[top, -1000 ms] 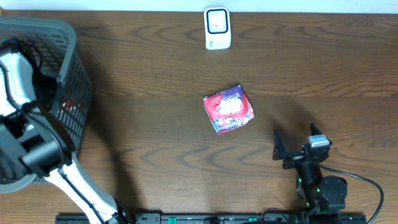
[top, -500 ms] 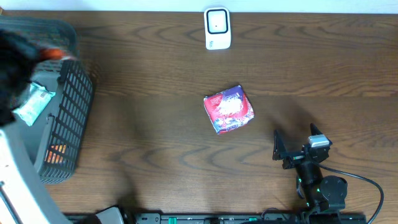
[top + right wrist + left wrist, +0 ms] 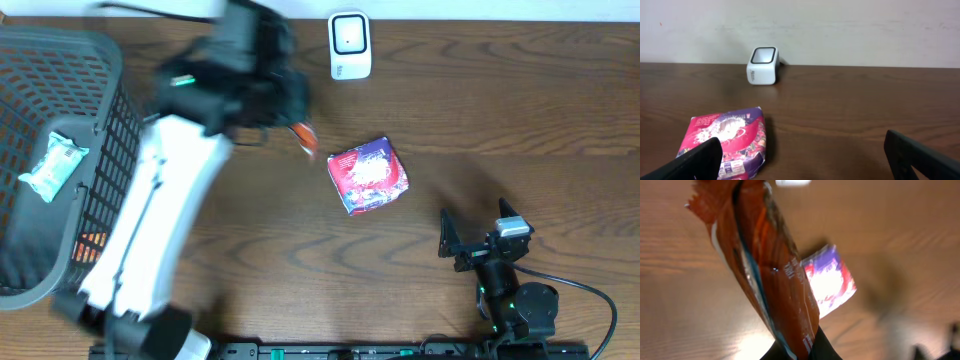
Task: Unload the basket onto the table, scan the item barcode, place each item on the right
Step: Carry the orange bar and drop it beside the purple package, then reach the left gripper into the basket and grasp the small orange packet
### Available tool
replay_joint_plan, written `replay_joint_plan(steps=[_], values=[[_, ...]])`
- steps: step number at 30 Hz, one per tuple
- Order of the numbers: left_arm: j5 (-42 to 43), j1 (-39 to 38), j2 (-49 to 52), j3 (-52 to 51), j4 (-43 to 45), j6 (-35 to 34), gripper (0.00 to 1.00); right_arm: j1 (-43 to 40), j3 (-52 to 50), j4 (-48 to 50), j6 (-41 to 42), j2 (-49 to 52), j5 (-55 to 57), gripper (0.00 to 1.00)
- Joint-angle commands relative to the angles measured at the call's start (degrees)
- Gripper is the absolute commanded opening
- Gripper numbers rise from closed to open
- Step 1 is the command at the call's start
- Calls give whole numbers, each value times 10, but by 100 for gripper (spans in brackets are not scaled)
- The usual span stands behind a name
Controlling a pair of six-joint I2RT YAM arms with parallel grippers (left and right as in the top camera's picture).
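Over the wooden table [image 3: 520,110] the left arm [image 3: 170,210] stretches from the near edge toward the middle rear, its outline blurred. The left gripper [image 3: 799,350] is clamped tight on one end of an orange snack packet [image 3: 770,265], which is held in the air, clear of the basket and a little short of the white barcode scanner [image 3: 350,45] standing at the far edge. As I judge it, the pick is done and the scan itself is left: the packet has yet to be brought in front of the scanner window with its barcode turned that way. Which face carries the barcode I cannot tell.

At the left edge sits the grey mesh basket [image 3: 118,140]. A pink-and-purple packet [image 3: 368,177] lies flat mid-table, just beside and below the held one; it looks to be off the line to the scanner. The right gripper [image 3: 477,232] rests near the front edge with its jaws spread wide and empty, well apart from everything. Inside the basket lies a pale green packet [image 3: 52,165].
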Motion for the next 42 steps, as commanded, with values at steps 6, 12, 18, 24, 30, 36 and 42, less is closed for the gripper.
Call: replay_joint_plan(steps=[6,12,18,24,30,36,42], values=[[-94,-75,196,-9,-50,50,34,0,-1,-2,-7,-2,-3,99],[-90,-77,265,-9,-75,23,40,0,-1,-2,-7,-2,-3,99],[-90,-69,263,7,-87,24,50,0,-1,-2,-7,-2,-3,99],[-125,-8,226,118,-158,26,51,0,-1,-2,-7,-2,-3,99],[-129,122,148,223,-184,-5,98,0,-1,-2,-7,-2,-3,99],[-131,328,61,227,-175,-85,98,0,-1,-2,-7,-2,-3,99],[-130,542,64,218,-175,-171,98,0,-1,-2,-7,-2,-3,99]])
